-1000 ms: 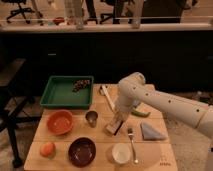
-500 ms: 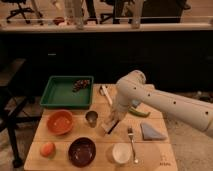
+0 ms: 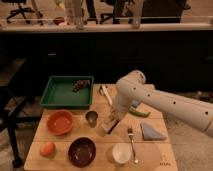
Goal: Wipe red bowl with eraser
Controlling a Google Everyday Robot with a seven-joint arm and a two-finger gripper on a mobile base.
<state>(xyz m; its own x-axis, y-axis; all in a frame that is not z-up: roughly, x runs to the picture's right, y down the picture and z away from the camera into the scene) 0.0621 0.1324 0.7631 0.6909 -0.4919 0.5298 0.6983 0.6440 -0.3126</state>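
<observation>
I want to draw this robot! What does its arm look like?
The arm is creamy white, thick and rounded like a fat tube, with a round elbow and small dark dots along it. Its pale hand is low over the light wooden table, beside the small metal cup.

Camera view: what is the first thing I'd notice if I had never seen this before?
The big white robot arm reaches in from the right, and its hand hangs low over the middle of the wooden table, just right of the small metal cup. Next comes the green tray at the back left, with the red bowl right in front of it.
</observation>
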